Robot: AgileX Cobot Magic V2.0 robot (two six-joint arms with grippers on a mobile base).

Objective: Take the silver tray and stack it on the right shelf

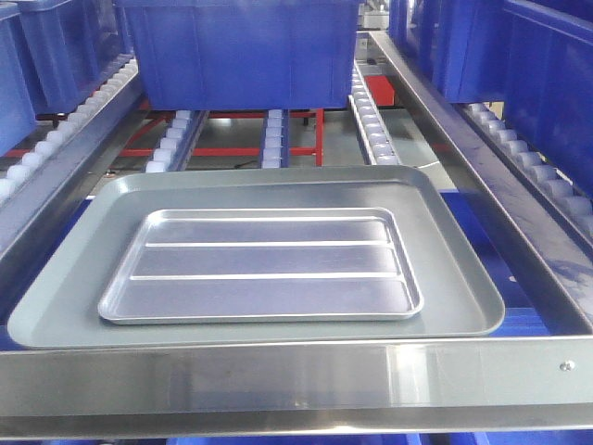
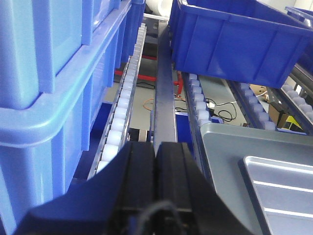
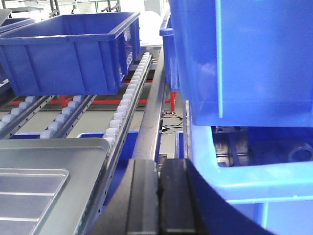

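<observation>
The silver tray lies flat inside a larger dull grey tray on the roller shelf, just behind its steel front lip. The silver tray's corner also shows in the left wrist view and in the right wrist view. My left gripper is shut and empty, above the steel rail left of the grey tray. My right gripper is shut and empty, above the steel rail right of the grey tray. Neither gripper shows in the front view.
A blue bin stands on the white rollers behind the trays. More blue bins fill the left lane and the right lane. Red bars run beneath the rollers.
</observation>
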